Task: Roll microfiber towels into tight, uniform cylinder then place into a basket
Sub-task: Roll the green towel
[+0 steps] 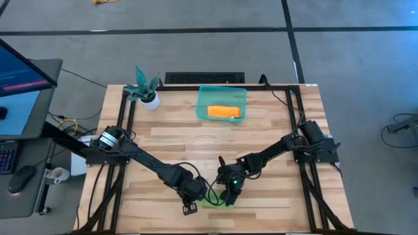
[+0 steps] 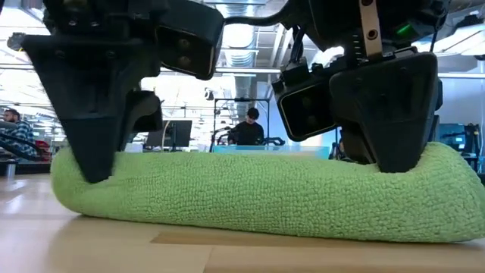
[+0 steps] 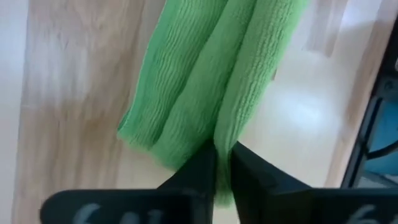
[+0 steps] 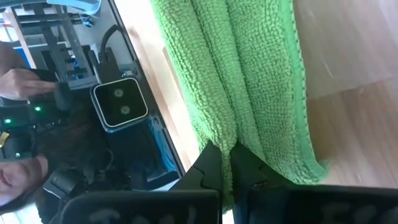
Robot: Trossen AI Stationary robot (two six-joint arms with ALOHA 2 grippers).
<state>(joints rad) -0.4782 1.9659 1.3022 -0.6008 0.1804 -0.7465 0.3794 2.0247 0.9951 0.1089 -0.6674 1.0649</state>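
You're pinching the green towel (image 2: pixel 258 193) with left gripper (image 3: pixel 222 163) and right gripper (image 4: pixel 229 160); keep rolling evenly toward the basket (image 1: pixel 222 104).

1. Pale wooden plank table (image 1: pixel 176 130) stands on a grey concrete floor (image 1: pixel 196 52) crossed by dark lines.
2. A small green plant in a white pot (image 1: pixel 146 90) sits at the table's far edge.
3. A side desk with a lit monitor (image 1: pixel 19 91) stands nearby.
4. Beyond, a seated person (image 2: pixel 248 129) works in a bright, open workshop.
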